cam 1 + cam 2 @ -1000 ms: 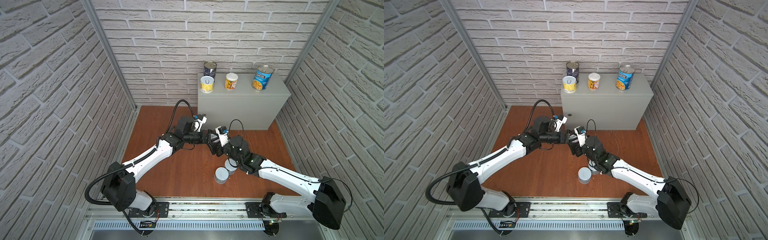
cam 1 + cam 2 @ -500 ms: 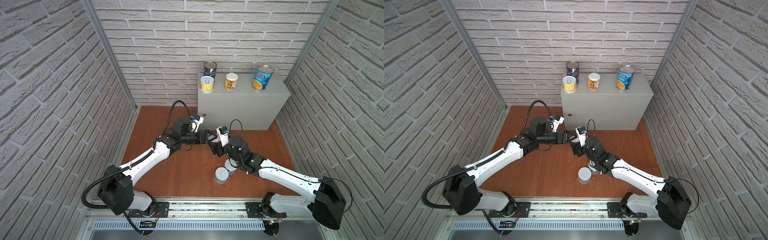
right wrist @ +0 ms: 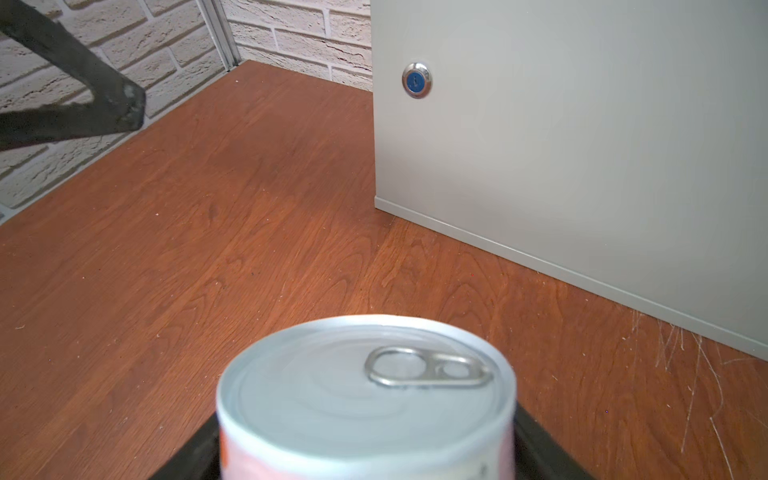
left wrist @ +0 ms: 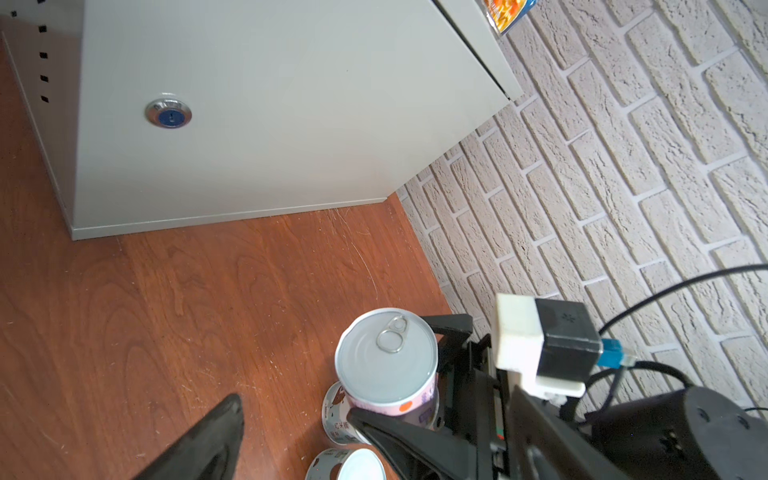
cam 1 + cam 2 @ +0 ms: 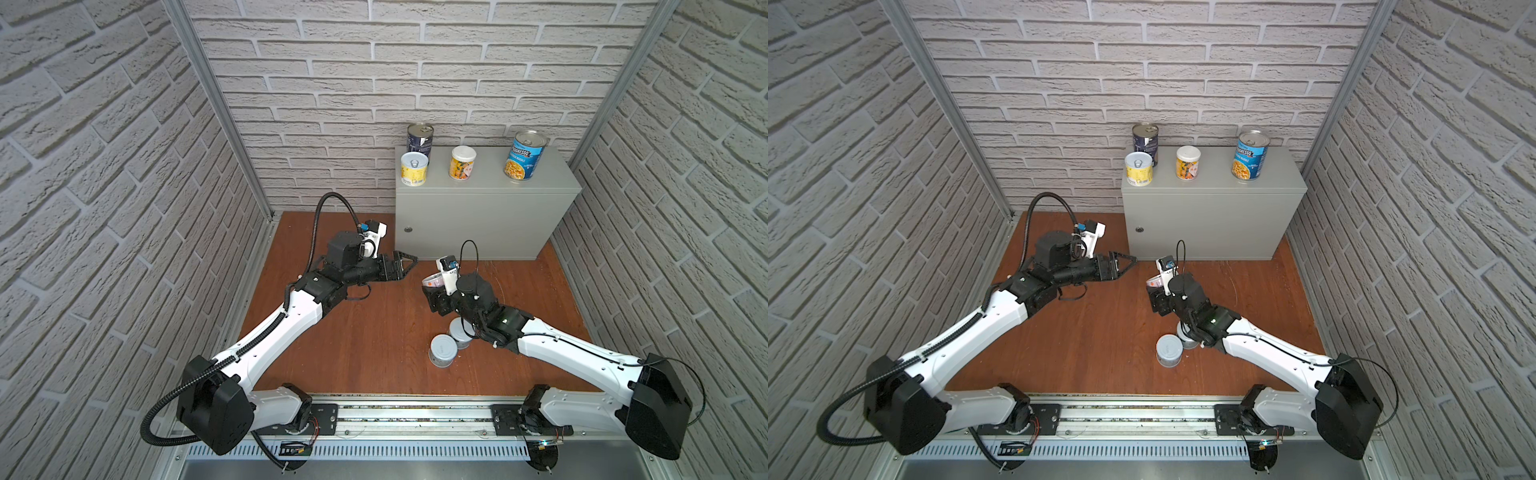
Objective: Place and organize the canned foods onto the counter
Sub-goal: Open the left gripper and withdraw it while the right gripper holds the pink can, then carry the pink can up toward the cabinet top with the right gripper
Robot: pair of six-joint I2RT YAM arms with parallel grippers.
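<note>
My right gripper (image 5: 433, 286) is shut on a short pink-labelled can (image 5: 431, 279), held above the wooden floor in front of the counter (image 5: 478, 208). The right wrist view shows the can's pull-tab lid (image 3: 365, 395) close up between the jaws. My left gripper (image 5: 409, 264) hangs open and empty to the can's left, a short gap away. The left wrist view shows the held can (image 4: 386, 361). On the counter stand a tall navy can (image 5: 419, 139), a short yellow can (image 5: 414, 168), a short white-lidded can (image 5: 462, 163) and the blue Progresso can (image 5: 525, 156).
Two short pale teal cans (image 5: 443, 350) (image 5: 459, 332) stand side by side on the floor under my right forearm. The counter's lock (image 5: 409, 229) faces the arms. Brick walls close in both sides and the back.
The two grippers were nearly touching and have drawn apart. My left arm pulled back to the left, still open. The right gripper kept the pink can and shifted slightly right.
</note>
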